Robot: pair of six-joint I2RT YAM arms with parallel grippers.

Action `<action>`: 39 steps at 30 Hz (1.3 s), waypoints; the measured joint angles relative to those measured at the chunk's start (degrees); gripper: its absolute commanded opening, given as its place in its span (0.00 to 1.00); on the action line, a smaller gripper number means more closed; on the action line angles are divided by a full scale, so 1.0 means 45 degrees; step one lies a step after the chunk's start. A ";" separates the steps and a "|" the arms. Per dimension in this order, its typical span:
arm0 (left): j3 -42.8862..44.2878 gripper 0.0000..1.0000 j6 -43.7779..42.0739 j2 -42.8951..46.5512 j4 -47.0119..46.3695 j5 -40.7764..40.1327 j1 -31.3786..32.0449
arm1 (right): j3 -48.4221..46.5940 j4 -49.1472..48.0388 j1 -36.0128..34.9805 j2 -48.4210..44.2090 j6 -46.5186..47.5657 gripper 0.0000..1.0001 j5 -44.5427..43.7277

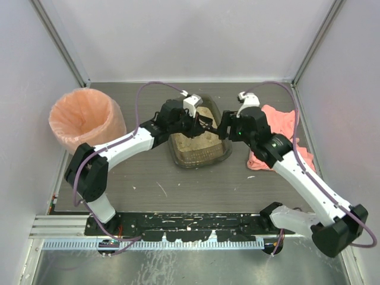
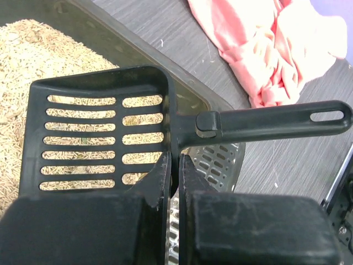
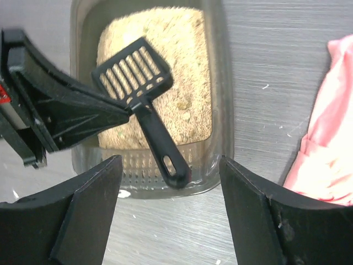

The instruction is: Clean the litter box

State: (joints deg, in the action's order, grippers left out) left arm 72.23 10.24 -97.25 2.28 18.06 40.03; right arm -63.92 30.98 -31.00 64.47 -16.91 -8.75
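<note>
Tightly closed, the left gripper (image 2: pixel 175 163) pinches the side wall of a black slotted scoop (image 2: pixel 119 138) above the litter (image 3: pixel 187 66); its own body blocks the lower part of its wrist view. The right gripper (image 3: pixel 170 176) hangs wide open and empty over the scoop's handle end. From above, both arms cover much of the litter box (image 1: pixel 199 159), an olive tray mid-counter (image 1: pixel 148 178) between bin (image 1: pixel 86 119) and pink cloth (image 1: pixel 279 127). It holds beige pellets, with dotted plastic floor showing at its near end.
</note>
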 measured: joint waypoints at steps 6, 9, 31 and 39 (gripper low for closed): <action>-0.0971 0.00 0.2599 0.0185 -0.1598 -0.1127 0.0029 | 0.2385 -0.1608 0.0024 -0.2263 -0.3716 0.74 -0.1671; -0.1146 0.00 0.3356 0.0189 -0.2040 -0.1710 0.0131 | 0.3293 -0.2409 0.0024 -0.2832 -0.5207 0.75 -0.1826; -0.2501 0.00 0.4760 0.0641 -0.4323 -0.2807 0.0777 | 0.4556 -0.5503 0.0024 -0.1632 -0.9432 0.61 -0.2657; -0.2691 0.00 0.4964 0.0933 -0.4639 -0.3109 0.0894 | 0.4697 -0.6494 0.0024 -0.0923 -0.9568 0.56 -0.2841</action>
State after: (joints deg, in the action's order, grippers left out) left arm 60.12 32.58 -93.06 -18.59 4.08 44.05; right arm -42.78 1.76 -30.89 60.31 -59.96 -21.54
